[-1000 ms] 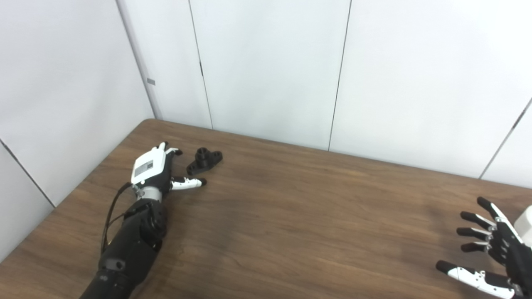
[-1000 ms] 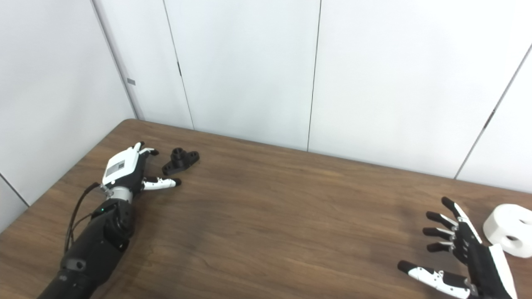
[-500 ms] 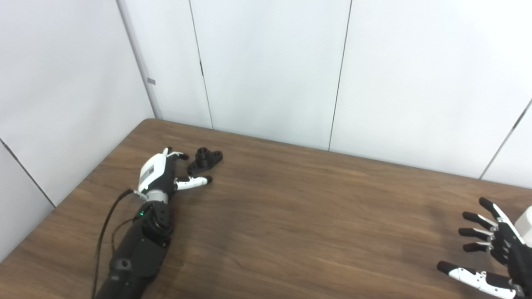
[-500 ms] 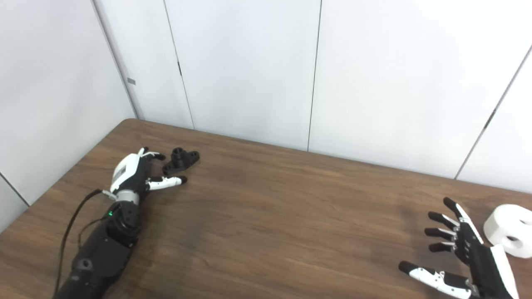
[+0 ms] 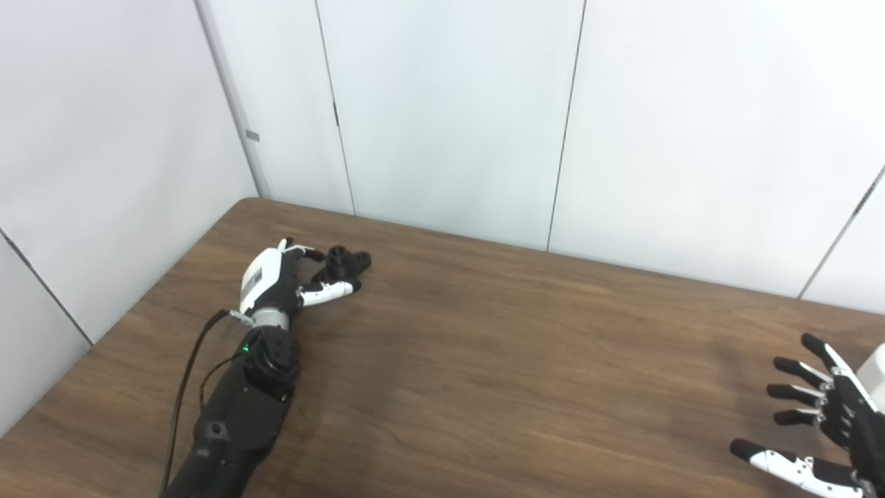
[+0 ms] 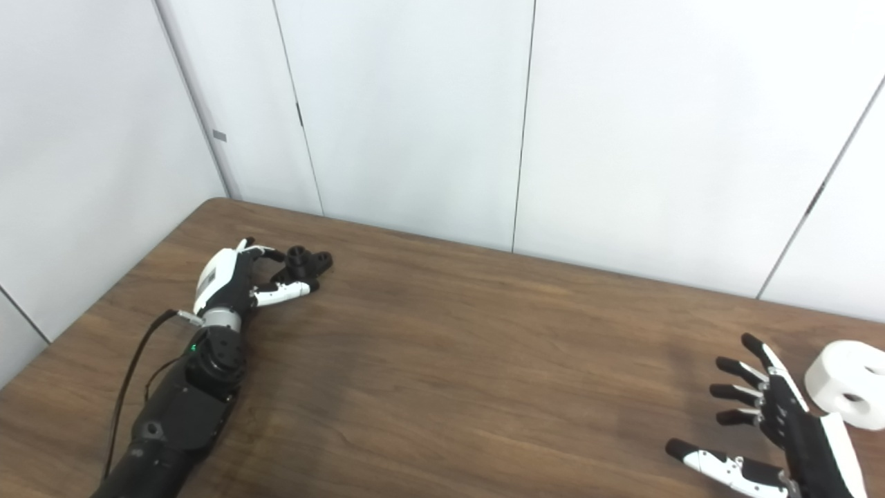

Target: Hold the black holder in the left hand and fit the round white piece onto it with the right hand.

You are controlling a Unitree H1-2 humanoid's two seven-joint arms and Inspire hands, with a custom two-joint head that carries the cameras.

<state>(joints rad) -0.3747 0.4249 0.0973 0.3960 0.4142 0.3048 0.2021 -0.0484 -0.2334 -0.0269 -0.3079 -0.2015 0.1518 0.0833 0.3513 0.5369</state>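
The black holder (image 5: pixel 343 265) lies on the brown table (image 5: pixel 484 360) at the far left. My left hand (image 5: pixel 280 283) is open right beside it, thumb below the holder's near end and fingers above it, seemingly touching. The round white piece (image 6: pixel 849 383) lies at the table's right side; only its edge shows in the left eye view (image 5: pixel 877 365). My right hand (image 6: pixel 774 429) is open with fingers spread, just left of the white piece and apart from it.
White wall panels (image 5: pixel 449 117) stand behind the table and along its left edge. A black cable (image 5: pixel 183 387) runs along my left forearm.
My left hand has rolled onto its side and moved right and forward, bringing thumb and fingers around the holder's near end. My right hand has barely shifted.
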